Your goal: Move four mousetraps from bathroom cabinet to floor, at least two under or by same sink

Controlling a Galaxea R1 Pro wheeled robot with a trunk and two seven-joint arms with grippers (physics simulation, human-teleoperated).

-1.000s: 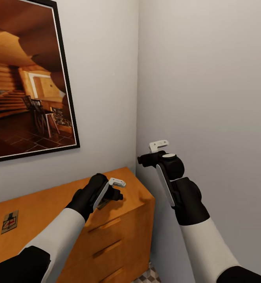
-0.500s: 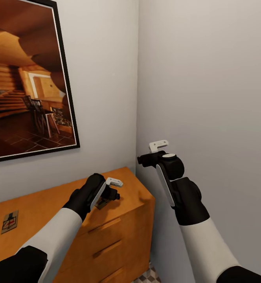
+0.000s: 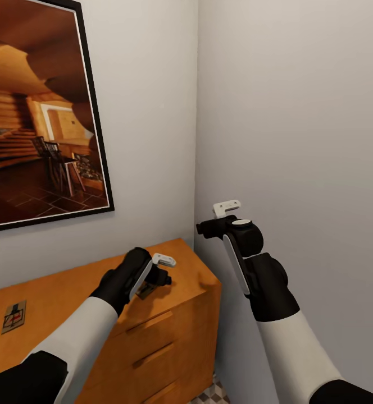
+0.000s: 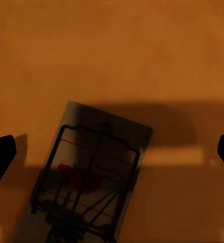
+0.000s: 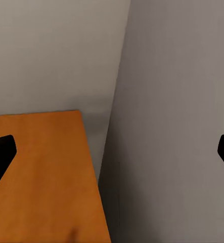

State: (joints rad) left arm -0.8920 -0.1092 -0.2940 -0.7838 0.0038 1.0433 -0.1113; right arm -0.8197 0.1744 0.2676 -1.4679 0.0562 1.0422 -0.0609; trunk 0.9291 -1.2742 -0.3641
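1. Left gripper hangs low over the right end of the cabinet top, fingers pointing down. In the left wrist view its two dark fingertips sit at opposite edges of the picture, spread wide, with nothing between them but the wood and one mousetrap lying flat below; I have no grip on it.
2. From the head view my own wrist covers most of that trap; only a dark sliver of it peeks out under the gripper, and I cannot tell whether the fingers touch the wood.
3. The near end of that trap is cut off by the edge of the left wrist view, and the gripper's shadow darkens it. I can make out a dark wire frame, a coil spring and a red patch, but no writing I can read.
4. A second mousetrap lies flat on the cabinet top, well apart toward the left end, showing a red mark too small to read.
5. Right gripper is raised beside the grey wall, clear of the cabinet's right edge. Its fingertips also stand wide apart and empty.
6. A framed picture of a wooden interior is cut off at the top and left.
7. A scrap of patterned bathroom floor shows at the cabinet's foot.
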